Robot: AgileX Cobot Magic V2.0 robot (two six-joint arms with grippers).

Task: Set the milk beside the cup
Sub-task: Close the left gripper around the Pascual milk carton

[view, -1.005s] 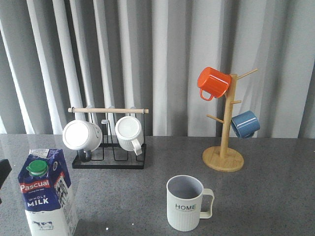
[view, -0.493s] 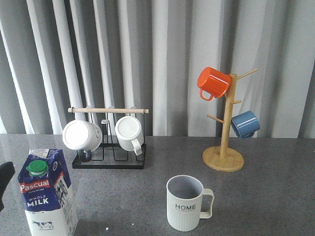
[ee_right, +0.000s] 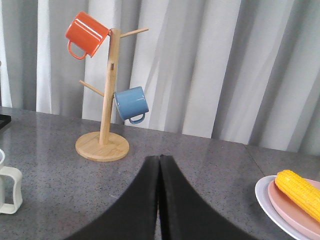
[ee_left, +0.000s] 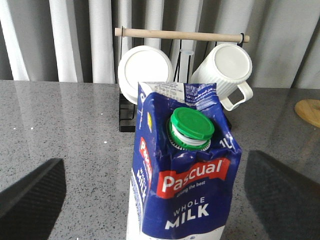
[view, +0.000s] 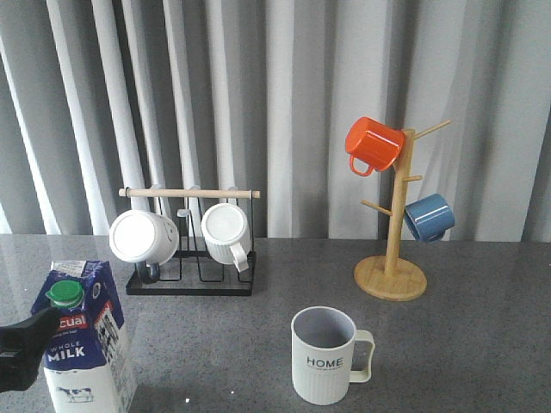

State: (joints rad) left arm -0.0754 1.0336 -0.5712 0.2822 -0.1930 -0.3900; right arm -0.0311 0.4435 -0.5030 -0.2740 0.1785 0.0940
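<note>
Left pincer (ee_left: 150, 200), newly arrived and spread wide around milk (view: 82, 340) at surface's front-left corner, ungrasped; cup (view: 325, 354) well apart; right pincer (ee_right: 159, 200) closed, idle

A printed, creased paperboard skin with a slight sheen is shown on the milk (ee_left: 182, 200), topped by a smooth green plastic cap (ee_left: 192, 124). The cup (view: 325, 356) is seen as ribbed, matt-glazed ceramic. The table (view: 482, 335) is finished in dark speckled stone, matt and without clear reflections. Pale bare wood is shown on the mug tree (view: 393, 249), glossy enamel on the orange mug (view: 373, 144), and soft cloth in the grey curtain (view: 301, 95).
</note>
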